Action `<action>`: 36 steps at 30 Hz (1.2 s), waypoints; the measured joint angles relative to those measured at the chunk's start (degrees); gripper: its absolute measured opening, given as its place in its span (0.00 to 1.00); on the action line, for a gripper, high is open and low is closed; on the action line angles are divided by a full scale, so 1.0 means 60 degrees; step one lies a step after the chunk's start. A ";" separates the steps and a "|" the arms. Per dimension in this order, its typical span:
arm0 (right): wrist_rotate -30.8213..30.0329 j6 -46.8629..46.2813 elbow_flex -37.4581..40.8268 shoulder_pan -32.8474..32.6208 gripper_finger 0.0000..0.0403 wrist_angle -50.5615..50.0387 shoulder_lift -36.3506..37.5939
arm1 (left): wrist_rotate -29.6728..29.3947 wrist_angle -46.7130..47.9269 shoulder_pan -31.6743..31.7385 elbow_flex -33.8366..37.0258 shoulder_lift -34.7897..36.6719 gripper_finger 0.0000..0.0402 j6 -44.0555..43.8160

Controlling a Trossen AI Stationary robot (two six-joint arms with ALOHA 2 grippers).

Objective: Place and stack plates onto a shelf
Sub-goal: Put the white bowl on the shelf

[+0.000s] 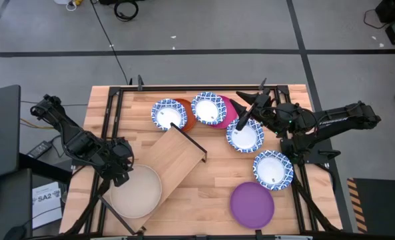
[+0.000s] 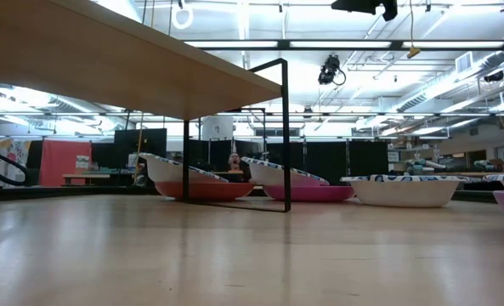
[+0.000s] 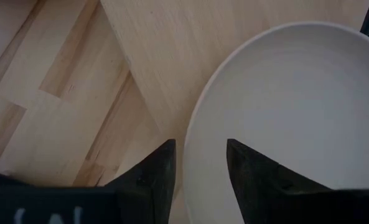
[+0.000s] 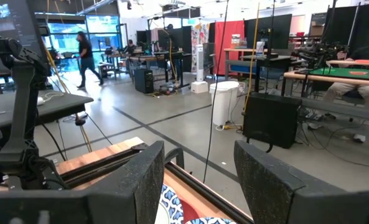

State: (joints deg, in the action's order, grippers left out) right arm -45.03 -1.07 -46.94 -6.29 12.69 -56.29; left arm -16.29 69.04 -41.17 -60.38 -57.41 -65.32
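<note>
Left tool (image 3: 200, 171), released, straddles beige plate (image 1: 136, 191) rim on shelf (image 1: 176, 157): plate placed and let go. Right tool (image 1: 249, 110) released, idle.

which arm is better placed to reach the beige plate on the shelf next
Left, probably. The left tool sits open astride the rim of the beige plate, which is on the shelf. The right tool is across the table, above the blue-and-white plates.
</note>
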 joint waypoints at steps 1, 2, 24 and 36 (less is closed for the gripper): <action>-0.0043 -0.0208 0.0000 0.0016 0.50 -0.0018 0.0000 | -0.0025 -0.0013 0.0000 0.0000 0.0000 0.37 0.0000; -0.0050 -0.0460 0.0000 0.0067 0.50 -0.0078 0.0004 | -0.0071 -0.0033 0.0000 0.0000 0.0000 0.37 0.0000; 0.6948 -0.2945 0.0000 0.6992 0.50 -0.8241 -0.0034 | -0.0248 -0.0248 0.0000 0.0000 -0.0004 0.37 0.0004; 0.8125 -0.1462 0.0000 0.7906 0.50 -0.8603 -0.1680 | -0.0247 -0.0248 0.0000 0.0000 -0.0004 0.37 0.0004</action>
State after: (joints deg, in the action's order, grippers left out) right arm 3.72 -9.84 -46.94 41.14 -38.93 -66.37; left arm -17.77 67.55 -41.17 -60.38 -57.43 -65.30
